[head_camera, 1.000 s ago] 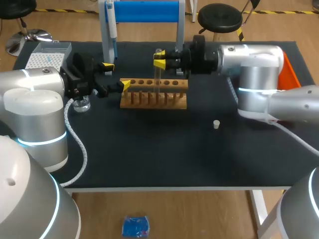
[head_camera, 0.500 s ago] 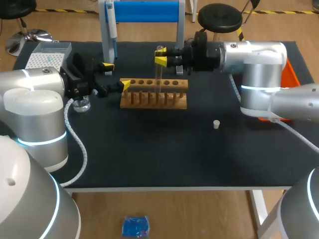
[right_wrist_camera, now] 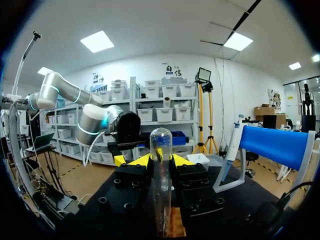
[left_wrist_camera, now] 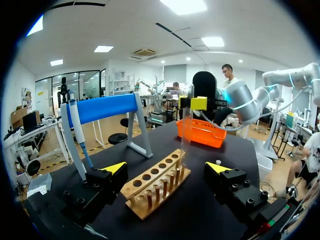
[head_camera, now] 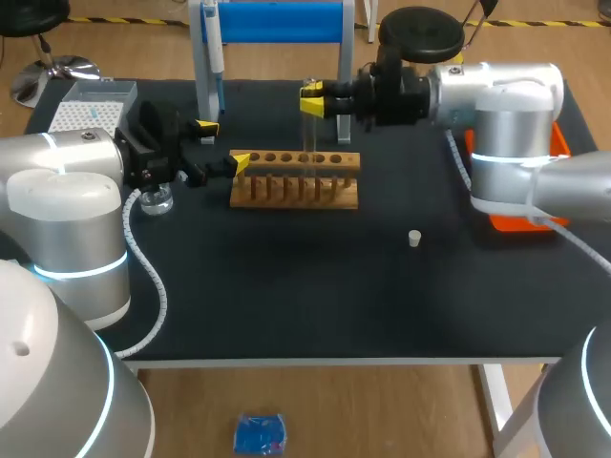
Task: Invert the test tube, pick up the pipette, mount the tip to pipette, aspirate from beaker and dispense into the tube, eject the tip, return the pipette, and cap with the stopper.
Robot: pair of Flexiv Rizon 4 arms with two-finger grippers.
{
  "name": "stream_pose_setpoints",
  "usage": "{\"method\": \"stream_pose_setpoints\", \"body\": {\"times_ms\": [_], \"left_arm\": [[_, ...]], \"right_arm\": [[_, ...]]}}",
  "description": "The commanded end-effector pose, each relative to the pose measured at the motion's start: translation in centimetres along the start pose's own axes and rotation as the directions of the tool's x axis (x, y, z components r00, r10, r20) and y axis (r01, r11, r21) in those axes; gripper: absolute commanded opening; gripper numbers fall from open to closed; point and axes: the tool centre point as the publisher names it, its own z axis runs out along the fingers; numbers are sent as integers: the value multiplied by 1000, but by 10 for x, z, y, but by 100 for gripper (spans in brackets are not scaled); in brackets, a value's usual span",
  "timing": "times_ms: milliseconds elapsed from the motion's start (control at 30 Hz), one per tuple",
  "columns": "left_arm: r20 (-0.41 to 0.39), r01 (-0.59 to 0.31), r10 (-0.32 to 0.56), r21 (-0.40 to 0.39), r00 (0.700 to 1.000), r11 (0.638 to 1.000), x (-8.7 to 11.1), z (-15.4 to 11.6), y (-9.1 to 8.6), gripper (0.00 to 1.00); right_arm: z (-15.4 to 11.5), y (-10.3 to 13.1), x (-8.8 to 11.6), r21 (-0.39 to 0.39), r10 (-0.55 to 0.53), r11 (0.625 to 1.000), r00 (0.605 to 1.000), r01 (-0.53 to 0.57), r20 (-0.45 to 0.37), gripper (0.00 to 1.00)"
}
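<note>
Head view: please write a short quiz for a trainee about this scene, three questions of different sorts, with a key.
1. True or false: the right gripper is shut on the test tube.
2. Where is the pipette? A: hanging on the blue stand. B: in the left gripper. C: lying flat on the table.
3. Fill in: the stopper stands on the table, on the ___ arm's side of the wooden rack.
Key: 1 true; 2 A; 3 right.
</note>
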Motion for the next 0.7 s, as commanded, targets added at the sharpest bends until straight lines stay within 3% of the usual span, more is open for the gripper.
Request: {"method": "stream_pose_setpoints", "body": {"times_ms": [33, 467, 500, 567, 600, 667, 700], "left_arm": [[5, -1, 1, 7, 1000, 1000, 1, 1, 2, 100], [5, -1, 1, 7, 1000, 1000, 1, 1, 2, 100], [5, -1, 1, 7, 1000, 1000, 1, 1, 2, 100], [5, -1, 1, 7, 1000, 1000, 1, 1, 2, 100], [5, -1, 1, 7, 1000, 1000, 1, 1, 2, 100], [5, -1, 1, 7, 1000, 1000, 1, 1, 2, 100], [5, -1, 1, 7, 1000, 1000, 1, 1, 2, 100]], "right_arm": [[-4, 4, 6, 9, 1, 1000, 1000, -1, 9, 0], [-4, 4, 6, 9, 1, 1000, 1000, -1, 9, 0], [-6, 3, 3, 47, 54, 997, 999, -54, -6, 0], [-5, 0, -7, 101, 171, 979, 984, -176, 55, 0], [-5, 1, -10, 132, 268, 953, 962, -272, 45, 0], [-4, 2, -18, 184, 377, 901, 919, -393, 112, 0], [-4, 3, -22, 203, 479, 845, 869, -494, 121, 0]]}}
